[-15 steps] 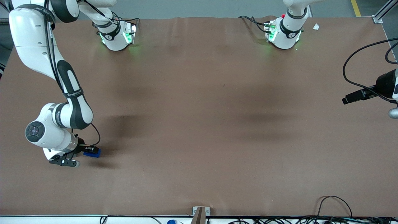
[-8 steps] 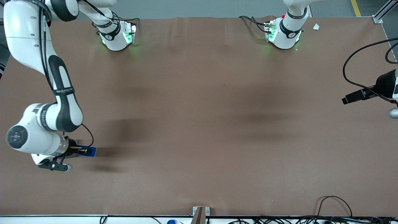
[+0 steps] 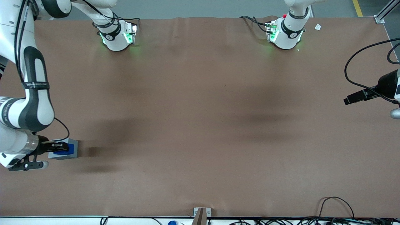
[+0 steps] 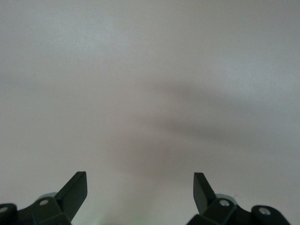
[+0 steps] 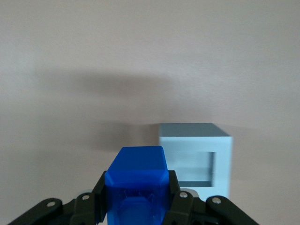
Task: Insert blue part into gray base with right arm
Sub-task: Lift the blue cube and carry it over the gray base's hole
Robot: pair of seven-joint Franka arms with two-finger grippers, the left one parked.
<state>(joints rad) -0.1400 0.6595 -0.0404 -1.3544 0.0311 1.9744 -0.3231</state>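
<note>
Table: a wide table (image 3: 200,125) covered with a plain brown mat, carrying both arm bases along the edge farthest from the front camera.

Working arm: the white jointed right arm (image 3: 34,93) with dark gray-black joint bands reaches down at its own end of the table, its wrist low over the mat and a thin black cable (image 3: 62,129) looping off the wrist.

Gray base: a light gray plastic cube (image 3: 73,148) with a square recess in its top stands on the mat at the working arm's end of the table. In the right wrist view the gray base (image 5: 197,154) shows the paler recess open and unfilled.

End effector: the black two-finger gripper (image 3: 59,147) hangs over the gray base; its fingers (image 5: 180,199) are clamped on either side of the blue part.

Blue part: a small bright blue plastic block (image 3: 64,148) held between the fingers, directly above the gray base in the front view. In the right wrist view the blue part (image 5: 137,185) sits clear of the recess, not yet inside it.
</note>
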